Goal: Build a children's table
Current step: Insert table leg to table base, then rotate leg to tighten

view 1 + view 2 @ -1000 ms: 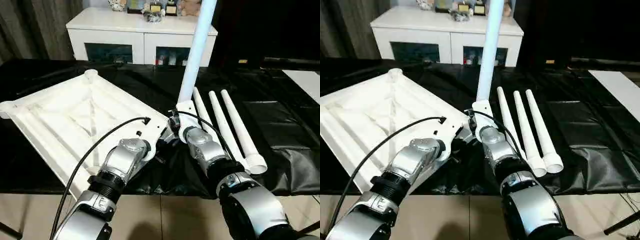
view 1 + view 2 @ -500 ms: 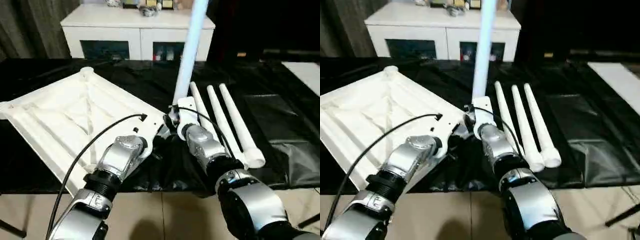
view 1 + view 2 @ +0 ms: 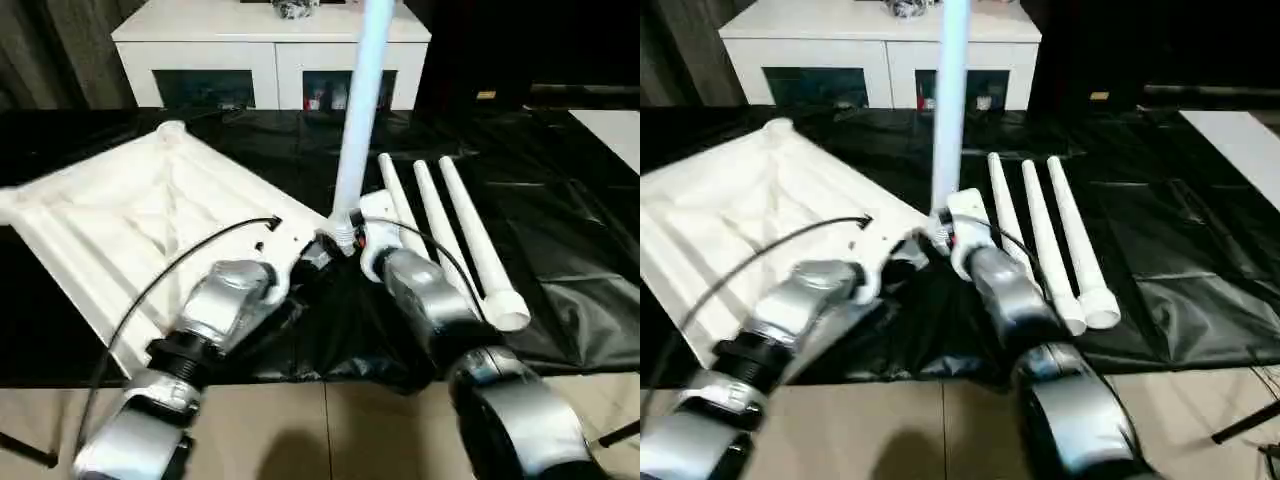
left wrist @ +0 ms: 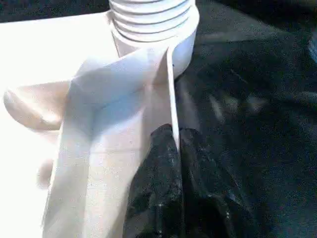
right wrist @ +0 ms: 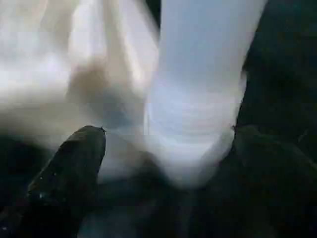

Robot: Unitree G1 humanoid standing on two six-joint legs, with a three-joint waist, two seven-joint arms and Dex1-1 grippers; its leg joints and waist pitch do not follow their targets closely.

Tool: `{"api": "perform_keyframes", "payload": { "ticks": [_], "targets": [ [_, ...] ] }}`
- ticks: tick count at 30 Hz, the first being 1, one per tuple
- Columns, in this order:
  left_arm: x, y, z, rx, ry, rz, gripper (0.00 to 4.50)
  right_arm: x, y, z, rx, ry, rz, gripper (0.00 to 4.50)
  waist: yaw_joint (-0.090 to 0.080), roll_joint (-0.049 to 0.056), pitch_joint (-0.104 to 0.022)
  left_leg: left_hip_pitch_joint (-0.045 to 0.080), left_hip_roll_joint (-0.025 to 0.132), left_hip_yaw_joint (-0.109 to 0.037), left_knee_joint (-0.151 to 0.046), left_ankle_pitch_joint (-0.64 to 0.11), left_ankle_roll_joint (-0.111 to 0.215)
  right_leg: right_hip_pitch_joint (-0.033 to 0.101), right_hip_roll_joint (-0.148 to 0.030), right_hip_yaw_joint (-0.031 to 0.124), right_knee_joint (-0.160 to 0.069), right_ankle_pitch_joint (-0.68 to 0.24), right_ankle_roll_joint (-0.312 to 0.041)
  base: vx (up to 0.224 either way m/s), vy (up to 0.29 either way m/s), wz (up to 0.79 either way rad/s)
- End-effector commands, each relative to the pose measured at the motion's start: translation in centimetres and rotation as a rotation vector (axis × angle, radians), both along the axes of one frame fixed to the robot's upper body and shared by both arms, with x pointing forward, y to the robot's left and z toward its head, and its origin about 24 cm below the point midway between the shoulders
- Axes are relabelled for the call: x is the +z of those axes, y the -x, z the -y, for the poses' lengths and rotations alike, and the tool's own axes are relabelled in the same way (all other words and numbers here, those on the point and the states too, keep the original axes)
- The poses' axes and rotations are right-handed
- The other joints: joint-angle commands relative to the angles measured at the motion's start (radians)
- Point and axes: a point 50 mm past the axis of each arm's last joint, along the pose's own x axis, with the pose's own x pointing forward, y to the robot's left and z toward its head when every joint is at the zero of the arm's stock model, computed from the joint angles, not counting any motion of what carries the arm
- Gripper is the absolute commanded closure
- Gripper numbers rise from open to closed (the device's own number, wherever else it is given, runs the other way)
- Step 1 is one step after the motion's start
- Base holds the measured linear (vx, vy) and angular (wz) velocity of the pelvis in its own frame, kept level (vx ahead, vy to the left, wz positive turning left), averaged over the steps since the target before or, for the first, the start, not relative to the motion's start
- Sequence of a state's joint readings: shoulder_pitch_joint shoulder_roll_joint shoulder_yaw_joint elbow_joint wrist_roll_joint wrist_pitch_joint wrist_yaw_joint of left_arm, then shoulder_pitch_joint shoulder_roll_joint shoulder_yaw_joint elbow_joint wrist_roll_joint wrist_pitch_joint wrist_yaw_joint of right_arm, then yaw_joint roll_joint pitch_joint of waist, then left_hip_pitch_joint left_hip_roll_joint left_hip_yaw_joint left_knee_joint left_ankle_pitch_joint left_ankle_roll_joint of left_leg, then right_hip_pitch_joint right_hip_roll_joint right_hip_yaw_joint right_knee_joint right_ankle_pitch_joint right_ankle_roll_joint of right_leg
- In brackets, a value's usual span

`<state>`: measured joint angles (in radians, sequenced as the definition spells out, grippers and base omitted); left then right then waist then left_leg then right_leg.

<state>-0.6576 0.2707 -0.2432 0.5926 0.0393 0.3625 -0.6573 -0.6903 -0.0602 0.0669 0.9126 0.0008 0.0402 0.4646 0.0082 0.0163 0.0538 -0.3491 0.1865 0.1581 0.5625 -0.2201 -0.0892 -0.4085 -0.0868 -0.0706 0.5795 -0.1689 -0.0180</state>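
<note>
The white tabletop (image 3: pixel 130 220) lies ribbed side up on the black sheet, at the left. One white leg (image 3: pixel 358 110) stands upright in its near right corner socket (image 4: pixel 153 29). My left gripper (image 4: pixel 174 134) is shut on the thin rim wall of the tabletop just beside that socket. My right gripper (image 3: pixel 350 232) is at the leg's foot, its two fingers (image 5: pixel 74 168) astride the ribbed base; one finger stands clear of the tube, so it is open. Three more legs (image 3: pixel 450 235) lie side by side to the right.
A white cabinet (image 3: pixel 270 60) with glass doors stands behind the table. The black sheet (image 3: pixel 560 200) covers the table and wrinkles at the front edge near my forearms. A black cable (image 3: pixel 190 265) loops over my left arm. Tiled floor shows below.
The whole picture has shifted as my head moved. The leg stays upright in the corner socket, and both grippers stay at that corner.
</note>
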Motion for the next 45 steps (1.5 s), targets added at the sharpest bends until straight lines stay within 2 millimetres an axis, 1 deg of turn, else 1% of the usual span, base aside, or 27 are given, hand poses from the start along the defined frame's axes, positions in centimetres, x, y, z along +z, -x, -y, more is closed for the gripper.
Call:
{"api": "perform_keyframes", "payload": {
  "ticks": [1, 2, 3, 4, 5, 6, 7, 9, 11, 12, 14, 16, 17, 18, 19, 20, 21, 22, 23, 25, 26, 28, 30, 32, 36, 43, 45],
  "targets": [
    [-0.8, 0.4, -0.9, -0.045, -0.063, -0.030, 4.50, 0.7, 0.1, 0.2, 0.065, 0.017, 0.023, 0.05, 0.010, 0.011, -0.068, -0.005, 0.035, 0.006, -0.054, -0.052, 0.098, 0.056, -0.056, 0.043, -0.049, -0.043, -0.273, 0.075, -0.007, 0.03],
    [-0.7, 0.7, -1.1, -0.071, -0.053, -0.037, 4.50, 0.7, 0.3, 0.7, 0.079, 0.018, 0.026, 0.05, 0.010, 0.013, -0.071, -0.009, 0.035, 0.006, -0.051, -0.025, 0.105, 0.061, -0.054, 0.043, -0.039, 0.010, -0.291, 0.059, 0.008, -0.05],
    [-0.7, 1.0, -1.2, -0.100, -0.044, -0.044, 4.50, 0.8, 0.5, 1.0, 0.091, 0.014, 0.029, 0.05, 0.009, 0.013, -0.078, -0.018, 0.031, 0.006, -0.044, 0.035, 0.123, 0.068, -0.050, 0.042, -0.024, 0.118, -0.308, 0.059, 0.008, -0.05],
    [-0.6, 1.3, -1.2, -0.148, -0.039, -0.038, 4.50, 1.0, 0.6, 1.3, 0.099, 0.007, 0.032, 0.05, 0.013, 0.015, -0.082, -0.011, 0.030, 0.008, -0.035, 0.084, 0.154, 0.064, -0.049, 0.042, -0.017, 0.211, -0.322, 0.000, 0.000, 0.00],
    [-0.6, 1.6, -1.2, -0.185, -0.036, -0.033, 4.50, 1.1, 0.7, 1.5, 0.106, 0.001, 0.035, 0.05, 0.010, 0.015, -0.083, -0.013, 0.028, 0.008, -0.031, 0.115, 0.170, 0.066, -0.047, 0.043, -0.011, 0.261, -0.334, 0.000, 0.000, 0.00],
    [-0.8, 2.0, -1.5, -0.214, -0.037, -0.051, 4.50, 1.3, 1.0, 1.7, 0.126, -0.007, 0.044, 0.05, 0.011, 0.014, -0.084, -0.008, 0.027, 0.010, -0.027, 0.153, 0.200, 0.062, -0.044, 0.041, -0.006, 0.321, -0.350, 0.000, 0.000, 0.00],
    [-0.9, 2.3, -1.7, -0.253, -0.042, -0.055, 4.50, 1.5, 1.3, 1.9, 0.155, -0.013, 0.053, 0.05, 0.014, 0.016, -0.085, -0.007, 0.028, 0.011, -0.024, 0.169, 0.223, 0.062, -0.046, 0.041, -0.002, 0.343, -0.356, 0.000, 0.000, 0.00],
    [-0.9, 2.8, -2.0, -0.299, -0.048, -0.052, 4.50, 1.9, 1.7, 2.1, 0.189, -0.024, 0.065, 0.05, 0.021, 0.015, -0.082, -0.006, 0.033, 0.012, -0.022, 0.157, 0.244, 0.061, -0.046, 0.041, -0.003, 0.322, -0.351, 0.000, 0.000, 0.00],
    [-0.8, 3.6, -2.2, -0.381, -0.033, -0.054, 4.50, 2.5, 2.2, 2.4, 0.235, -0.055, 0.073, 0.05, 0.032, 0.017, -0.080, -0.003, 0.040, 0.014, -0.024, 0.116, 0.235, 0.059, -0.046, 0.040, -0.006, 0.249, -0.343, 0.000, 0.000, 0.00],
    [-0.8, 3.8, -2.2, -0.399, -0.024, -0.057, 4.50, 2.6, 2.4, 2.4, 0.243, -0.062, 0.070, 0.05, 0.034, 0.016, -0.076, -0.002, 0.043, 0.016, -0.027, 0.083, 0.217, 0.055, -0.045, 0.040, -0.010, 0.195, -0.338, 0.000, 0.000, 0.00],
    [-0.6, 4.1, -2.2, -0.419, -0.018, -0.055, 4.50, 2.9, 2.5, 2.6, 0.256, -0.072, 0.080, 0.05, 0.040, 0.018, -0.069, 0.002, 0.046, 0.019, -0.036, -0.024, 0.154, 0.050, -0.047, 0.043, -0.019, 0.055, -0.322, -0.030, -0.001, 0.01],
    [-0.5, 4.2, -2.3, -0.423, -0.019, -0.041, 4.50, 3.1, 2.5, 2.8, 0.257, -0.068, 0.089, 0.05, 0.043, 0.014, -0.065, 0.005, 0.045, 0.022, -0.042, -0.091, 0.109, 0.048, -0.048, 0.046, -0.026, -0.017, -0.302, -0.057, -0.003, 0.03],
    [-0.4, 4.2, -2.3, -0.427, -0.020, -0.033, 4.50, 3.1, 2.5, 2.8, 0.256, -0.065, 0.090, 0.05, 0.042, 0.014, -0.063, 0.004, 0.044, 0.022, -0.044, -0.112, 0.095, 0.047, -0.047, 0.047, -0.029, -0.043, -0.294, -0.051, 0.005, 0.03],
    [-0.3, 4.3, -2.4, -0.422, -0.022, -0.021, 4.50, 3.2, 2.5, 2.8, 0.254, -0.057, 0.090, 0.05, 0.041, 0.011, -0.059, 0.002, 0.044, 0.021, -0.048, -0.154, 0.067, 0.047, -0.048, 0.048, -0.032, -0.099, -0.275, -0.051, 0.005, 0.03],
    [-0.3, 4.3, -2.4, -0.422, -0.022, -0.021, 4.50, 3.2, 2.5, 2.8, 0.254, -0.057, 0.090, 0.05, 0.040, 0.013, -0.057, 0.004, 0.043, 0.021, -0.052, -0.188, 0.046, 0.046, -0.049, 0.049, -0.038, -0.151, -0.256, 0.000, 0.000, 0.00],
    [-0.3, 4.3, -2.4, -0.426, -0.022, -0.016, 4.50, 3.2, 2.5, 2.8, 0.255, -0.056, 0.089, 0.05, 0.039, 0.009, -0.055, 0.006, 0.043, 0.021, -0.054, -0.207, 0.037, 0.044, -0.048, 0.050, -0.042, -0.180, -0.247, 0.000, 0.000, 0.00],
    [-0.3, 4.3, -2.4, -0.426, -0.022, -0.006, 4.50, 3.3, 2.6, 2.7, 0.261, -0.051, 0.090, 0.05, 0.038, 0.010, -0.054, 0.010, 0.042, 0.020, -0.055, -0.233, 0.023, 0.043, -0.050, 0.052, -0.047, -0.222, -0.231, 0.000, 0.000, 0.00],
    [-0.2, 4.3, -2.4, -0.428, -0.022, -0.001, 4.50, 3.3, 2.6, 2.6, 0.263, -0.049, 0.090, 0.05, 0.037, 0.009, -0.058, 0.005, 0.040, 0.018, -0.054, -0.212, 0.018, 0.050, -0.051, 0.052, -0.043, -0.207, -0.222, 0.000, 0.000, 0.00],
    [-0.2, 4.4, -2.4, -0.436, -0.019, 0.009, 4.50, 3.2, 2.7, 2.6, 0.267, -0.047, 0.089, 0.05, 0.036, 0.007, -0.060, 0.003, 0.040, 0.017, -0.054, -0.195, 0.019, 0.051, -0.051, 0.052, -0.042, -0.188, -0.221, 0.000, 0.000, 0.00],
    [-0.1, 4.2, -2.4, -0.424, -0.023, 0.030, 4.50, 3.2, 2.7, 2.6, 0.269, -0.048, 0.088, 0.05, 0.035, 0.008, -0.065, 0.001, 0.037, 0.019, -0.047, -0.135, 0.035, 0.052, -0.048, 0.052, -0.031, -0.100, -0.232, 0.000, 0.000, 0.00],
    [0.1, 4.0, -2.4, -0.406, -0.010, 0.033, 4.23, 3.3, 2.8, 2.6, 0.271, -0.049, 0.088, 0.01, 0.037, 0.008, -0.068, -0.001, 0.036, 0.019, -0.043, -0.102, 0.046, 0.054, -0.048, 0.052, -0.027, -0.054, -0.240, 0.000, 0.000, 0.00],
    [0.4, 3.8, -2.1, -0.398, 0.035, 0.017, 3.92, 3.3, 2.8, 2.6, 0.274, -0.046, 0.090, 0.00, 0.038, 0.006, -0.069, -0.003, 0.034, 0.021, -0.040, -0.076, 0.060, 0.056, -0.047, 0.051, -0.023, -0.021, -0.252, 0.000, 0.000, 0.00],
    [0.6, 3.7, -1.9, -0.396, 0.049, 0.030, 3.84, 3.3, 2.8, 2.7, 0.275, -0.043, 0.090, 0.00, 0.040, 0.006, -0.070, -0.004, 0.034, 0.020, -0.038, -0.064, 0.069, 0.057, -0.048, 0.050, -0.021, -0.009, -0.262, 0.000, 0.000, 0.00],
    [0.6, 3.5, -1.6, -0.393, 0.034, 0.057, 3.60, 3.3, 2.9, 2.7, 0.276, -0.040, 0.090, 0.00, 0.040, 0.006, -0.071, -0.005, 0.034, 0.020, -0.036, -0.064, 0.076, 0.057, -0.048, 0.049, -0.021, -0.006, -0.266, 0.000, 0.000, 0.00],
    [0.2, 3.3, -1.3, -0.393, 0.009, 0.059, 3.60, 3.4, 2.9, 2.8, 0.277, -0.037, 0.088, 0.00, 0.039, 0.007, -0.071, -0.004, 0.033, 0.020, -0.035, -0.072, 0.081, 0.057, -0.046, 0.048, -0.023, -0.021, -0.261, 0.000, 0.000, 0.00],
    [-0.8, 3.1, -1.7, -0.381, -0.040, 0.011, 3.60, 3.5, 3.1, 3.0, 0.289, -0.037, 0.089, 0.00, 0.041, 0.007, -0.068, -0.002, 0.033, 0.019, -0.036, -0.117, 0.060, 0.057, -0.047, 0.049, -0.028, -0.087, -0.243, 0.000, 0.000, 0.00],
    [-1.3, 3.0, -2.2, -0.365, -0.070, -0.007, 3.76, 3.6, 3.2, 3.3, 0.296, -0.042, 0.092, 0.00, 0.040, 0.008, -0.068, -0.003, 0.033, 0.017, -0.037, -0.126, 0.056, 0.058, -0.048, 0.049, -0.030, -0.108, -0.235, 0.000, 0.000, 0.00]
  ]
}}
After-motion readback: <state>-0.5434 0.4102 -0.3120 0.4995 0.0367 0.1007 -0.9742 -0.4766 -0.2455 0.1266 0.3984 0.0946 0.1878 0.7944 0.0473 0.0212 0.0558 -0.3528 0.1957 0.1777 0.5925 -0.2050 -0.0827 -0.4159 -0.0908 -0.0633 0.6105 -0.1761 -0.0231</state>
